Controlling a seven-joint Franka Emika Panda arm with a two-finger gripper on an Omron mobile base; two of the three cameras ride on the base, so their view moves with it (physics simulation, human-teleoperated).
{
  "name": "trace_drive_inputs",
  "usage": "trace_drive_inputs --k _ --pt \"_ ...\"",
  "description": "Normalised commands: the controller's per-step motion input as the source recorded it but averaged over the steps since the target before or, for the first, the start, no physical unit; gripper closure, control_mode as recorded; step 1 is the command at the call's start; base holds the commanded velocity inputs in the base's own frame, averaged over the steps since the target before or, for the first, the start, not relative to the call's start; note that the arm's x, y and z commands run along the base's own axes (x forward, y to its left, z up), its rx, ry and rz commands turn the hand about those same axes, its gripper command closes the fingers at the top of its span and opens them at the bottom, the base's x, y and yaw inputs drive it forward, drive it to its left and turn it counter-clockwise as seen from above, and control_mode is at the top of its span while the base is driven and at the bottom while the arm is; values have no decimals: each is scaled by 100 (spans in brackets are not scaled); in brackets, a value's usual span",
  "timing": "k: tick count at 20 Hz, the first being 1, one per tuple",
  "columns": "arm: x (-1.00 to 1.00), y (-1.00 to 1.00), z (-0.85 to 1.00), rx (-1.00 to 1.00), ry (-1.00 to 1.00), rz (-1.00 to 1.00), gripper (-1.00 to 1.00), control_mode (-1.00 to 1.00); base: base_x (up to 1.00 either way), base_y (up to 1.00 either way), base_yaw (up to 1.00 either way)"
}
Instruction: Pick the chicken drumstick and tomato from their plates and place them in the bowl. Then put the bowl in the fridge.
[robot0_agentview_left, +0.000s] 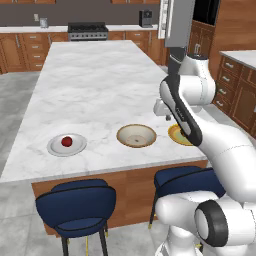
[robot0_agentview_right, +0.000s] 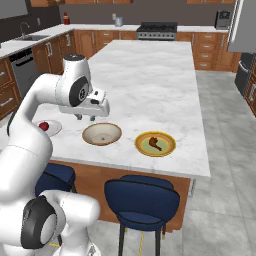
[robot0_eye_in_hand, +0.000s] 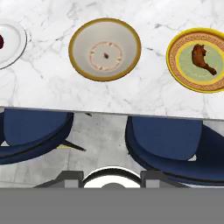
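The tan-rimmed bowl (robot0_agentview_left: 136, 135) (robot0_agentview_right: 102, 134) (robot0_eye_in_hand: 105, 49) sits empty near the island's front edge. A light grey plate (robot0_agentview_left: 75, 148) (robot0_agentview_right: 53, 130) (robot0_eye_in_hand: 13, 46) to its left carries the red tomato (robot0_agentview_left: 66, 141) (robot0_agentview_right: 44, 126) (robot0_eye_in_hand: 1, 42). On the other side, the yellow-rimmed plate (robot0_agentview_left: 175, 135) (robot0_agentview_right: 167, 145) (robot0_eye_in_hand: 175, 61) holds the chicken drumstick (robot0_agentview_right: 155, 143) (robot0_eye_in_hand: 203, 59); my arm hides part of this plate in the left base view. My gripper (robot0_agentview_left: 166, 116) (robot0_agentview_right: 85, 118) (robot0_eye_in_hand: 111, 178) hovers open in front of the counter, short of the bowl, holding nothing. The grey fridge (robot0_agentview_left: 180, 22) (robot0_agentview_right: 244, 25) stands beyond the island.
The white marble island (robot0_agentview_left: 90, 85) (robot0_agentview_right: 150, 80) stretches far back. Two blue stools (robot0_agentview_left: 77, 202) (robot0_agentview_right: 142, 200) (robot0_eye_in_hand: 166, 140) stand under its front edge. A stove (robot0_agentview_left: 87, 31) (robot0_agentview_right: 156, 31) and wooden cabinets line the back wall.
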Motion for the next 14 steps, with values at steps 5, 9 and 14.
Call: trace_drive_inputs --k 5,9,14 --pt "7 -19 -9 0 3 7 -100 -100 0 0 0" --pt "14 -58 -15 0 3 28 -100 -100 0 0 0" --pt "25 -56 -20 0 0 30 -100 -100 0 0 0"
